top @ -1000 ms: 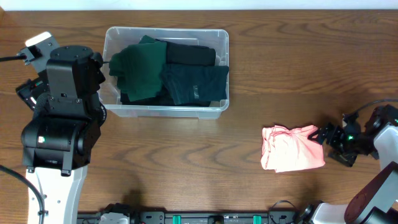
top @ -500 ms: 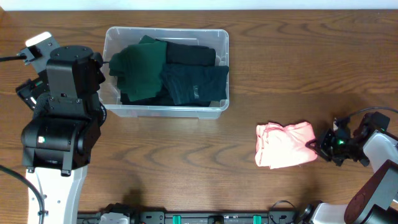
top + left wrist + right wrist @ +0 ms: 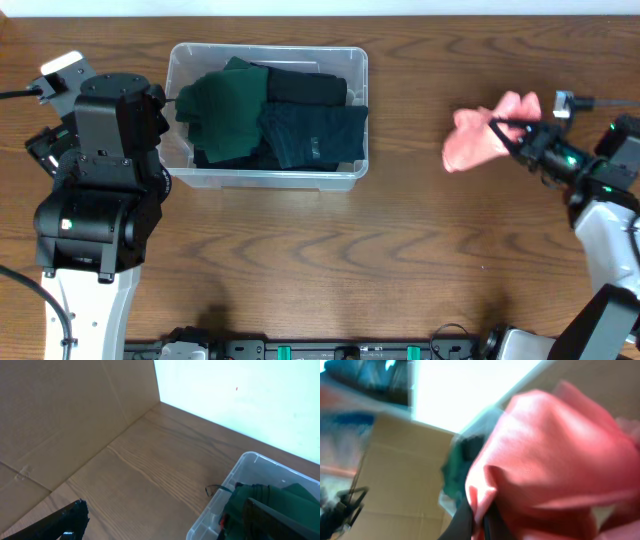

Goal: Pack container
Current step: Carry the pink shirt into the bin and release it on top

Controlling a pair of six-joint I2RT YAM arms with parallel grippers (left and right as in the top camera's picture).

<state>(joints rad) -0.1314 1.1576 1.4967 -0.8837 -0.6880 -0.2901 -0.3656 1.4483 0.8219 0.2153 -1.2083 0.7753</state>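
A: Right gripper (image 3: pixel 503 130) is pinched tight on a pink cloth (image 3: pixel 478 138). The bundle bunches at the jaws and seems to hang clear of the table (image 3: pixel 400 260).

B: The right wrist view agrees. Pink fabric (image 3: pixel 555 455) fills the right half of the frame and the fingers (image 3: pixel 465 522) are nipped together on a fold at the bottom.

A: Left gripper (image 3: pixel 162 512) is spread wide with nothing between the jaws, just beside the container's left end.

B: The container (image 3: pixel 268 178) sits at the back left, well apart from that cloth. It is already loaded, with a green garment (image 3: pixel 225 105) on the left and dark clothes (image 3: pixel 315 130) on the right.

A: What could go wrong?

B: The pinch looks like it has one fold only, so a quick swing across could shake the cloth loose over the table. The pile also sits high, near the rim. A loose tail could catch the near wall or end up draped over the edge, not inside.

A: Any writing to read?

B: None. No brand or label is legible on the cloth, the clothes or the plastic.
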